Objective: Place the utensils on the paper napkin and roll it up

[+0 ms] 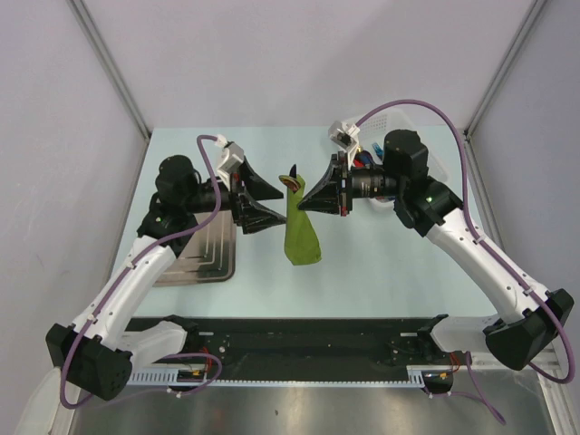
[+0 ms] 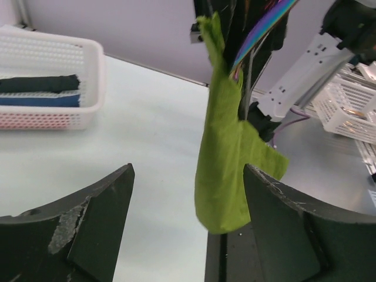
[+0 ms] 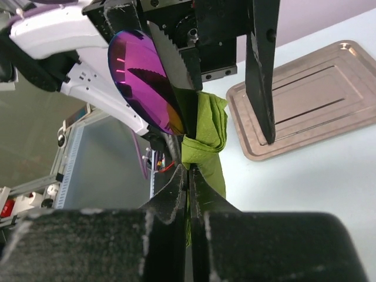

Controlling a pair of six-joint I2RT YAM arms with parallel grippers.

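From the top camera, the paper napkin (image 1: 304, 237) is a loose green roll that hangs down between the two arms, over the tabletop (image 1: 381, 263). Its lower end does not touch the surface. The right gripper (image 1: 304, 203) has its fingers clenched on the upper part of the roll. The spoon's bowl and the knife's blade stand out of the top end, and the rest is hidden in the paper. The left gripper (image 1: 280, 206) waits just beside the roll with its fingers released and spread. The metal tray (image 1: 204, 254) lies apart, on the left.

In the left wrist view the roll hangs between the spread fingers (image 2: 94, 217), nearer to the right one, and its lower part opens into a flap. Here is one risk: if these fingers close only on that flap, the paper may tear or unroll instead of tightening.

In the right wrist view the clenched fingers (image 3: 173, 197) pinch a bunched fold of paper, and I cannot tell if they also press the utensils inside. If only paper is pinched, the utensils can slide down and drop out of the open lower end. The two grippers are also very near each other, so a small wrong move may make them collide
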